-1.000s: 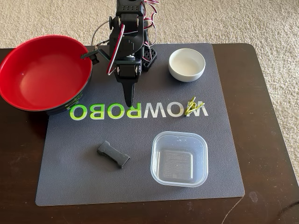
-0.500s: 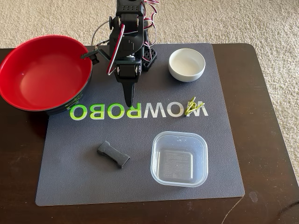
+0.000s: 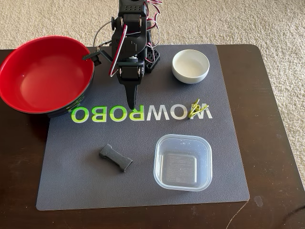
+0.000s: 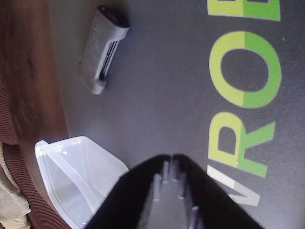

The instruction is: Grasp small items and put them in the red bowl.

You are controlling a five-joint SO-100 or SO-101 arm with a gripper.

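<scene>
Red bowl (image 3: 45,76), glossy inside, black outside, at the grey mat's (image 3: 86,186) far-left corner: empty. On the mat: small white round bowl (image 3: 190,66), yellow-green wiry clip (image 3: 197,109), black bone-shaped piece (image 3: 115,158), clear square plastic container (image 3: 183,161). Gripper (image 3: 131,105) pressed together, holding nothing. Nothing placed yet.

Red bowl (image 3: 45,76): glossy red inside, black outside. Small white bowl (image 3: 190,66): smooth, glazed-looking. Square container (image 3: 183,162): clear plastic, slightly frosted. Bone-shaped piece (image 3: 115,158): matt black, ribbed. Mat (image 3: 76,181): matt grey, smooth. Bench (image 3: 271,143): dark polished wood. Hand (image 4: 171,158): black plastic.
</scene>
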